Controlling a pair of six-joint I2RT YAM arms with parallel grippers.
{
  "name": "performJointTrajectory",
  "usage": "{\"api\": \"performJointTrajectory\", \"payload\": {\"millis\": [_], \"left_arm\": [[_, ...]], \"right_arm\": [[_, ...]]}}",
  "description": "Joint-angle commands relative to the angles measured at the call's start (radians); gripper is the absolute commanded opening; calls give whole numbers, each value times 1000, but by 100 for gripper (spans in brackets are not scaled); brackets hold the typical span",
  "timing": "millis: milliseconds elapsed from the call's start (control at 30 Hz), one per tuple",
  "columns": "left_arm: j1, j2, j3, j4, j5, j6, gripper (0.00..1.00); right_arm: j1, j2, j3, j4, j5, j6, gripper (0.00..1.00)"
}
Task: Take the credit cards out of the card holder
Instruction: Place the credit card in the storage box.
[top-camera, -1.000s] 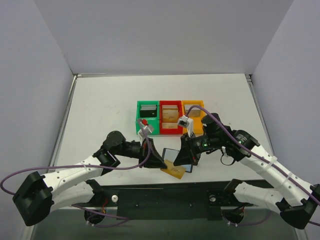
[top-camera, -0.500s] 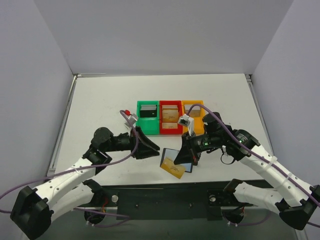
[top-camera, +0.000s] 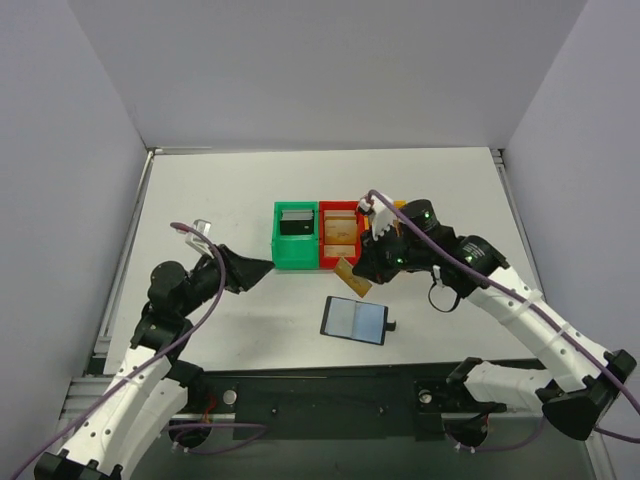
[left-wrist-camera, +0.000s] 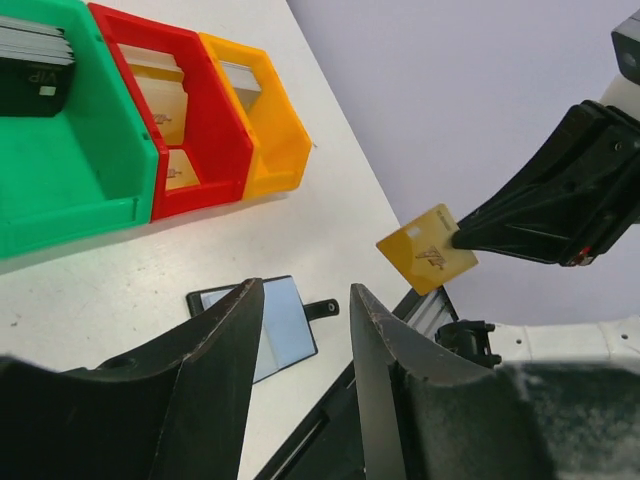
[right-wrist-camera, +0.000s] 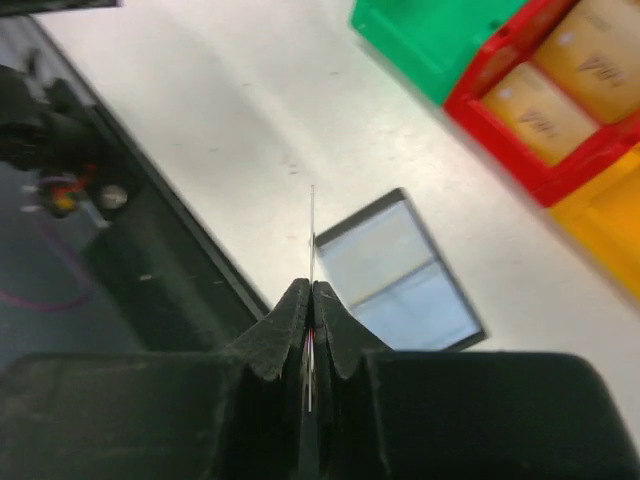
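Observation:
The card holder (top-camera: 354, 320) lies open and flat near the table's front edge, showing two pale blue-grey panels and a small black side tab. It also appears as the card holder (left-wrist-camera: 283, 322) and the card holder (right-wrist-camera: 402, 275) in the wrist views. My right gripper (top-camera: 360, 270) is shut on a gold credit card (top-camera: 347, 276), held in the air just in front of the red bin. That credit card (left-wrist-camera: 428, 249) is seen flat from the left wrist and edge-on as the credit card (right-wrist-camera: 312, 225) from the right wrist. My left gripper (top-camera: 264, 268) is open and empty, left of the green bin.
Three bins stand in a row behind the holder: a green bin (top-camera: 296, 262) with a black card (top-camera: 296, 221), a red bin (top-camera: 331, 264) with gold cards (top-camera: 340, 231), and an orange bin (top-camera: 384, 208) partly hidden by the right arm. The black base rail (top-camera: 330, 385) runs along the near edge.
My left gripper let go, opened and drew back left, away from the holder. My right gripper kept hold of the gold card and carried it away from the holder toward the red bin.

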Motion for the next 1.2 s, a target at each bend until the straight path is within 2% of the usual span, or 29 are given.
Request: {"api": "performJointTrajectory", "payload": {"millis": [0, 67, 133, 167, 433, 467, 600, 667, 833, 933, 1167], "left_arm": [[3, -10, -10, -35, -100, -36, 50], [3, -16, -17, -31, -98, -45, 49], [2, -22, -20, -24, -95, -48, 49], [2, -23, -20, -24, -94, -49, 48], [-23, -42, -44, -1, -80, -71, 47], [-23, -42, -46, -4, -80, -85, 47], [-23, -43, -50, -23, -51, -91, 46], [-23, -28, -32, -82, -33, -56, 45], [-23, -43, -35, -115, -37, 7, 44], [-23, -37, -41, -126, -32, 36, 43], [-23, -26, -81, -121, -46, 36, 41]], "right_arm": [[32, 56, 39, 80, 208, -336, 0], [38, 101, 80, 71, 205, -442, 0], [0, 145, 125, 57, 85, -557, 0], [-4, 166, 137, 60, 74, -620, 0], [-81, 331, 238, 74, -61, -947, 0], [-107, 340, 237, 83, -139, -1012, 0], [-196, 393, 217, 143, -297, -1056, 0], [-231, 426, 238, 110, -348, -1103, 0], [-325, 542, 378, -69, -483, -1206, 0], [-337, 595, 427, -124, -497, -1248, 0], [-310, 671, 377, -113, -460, -1304, 0]]}}
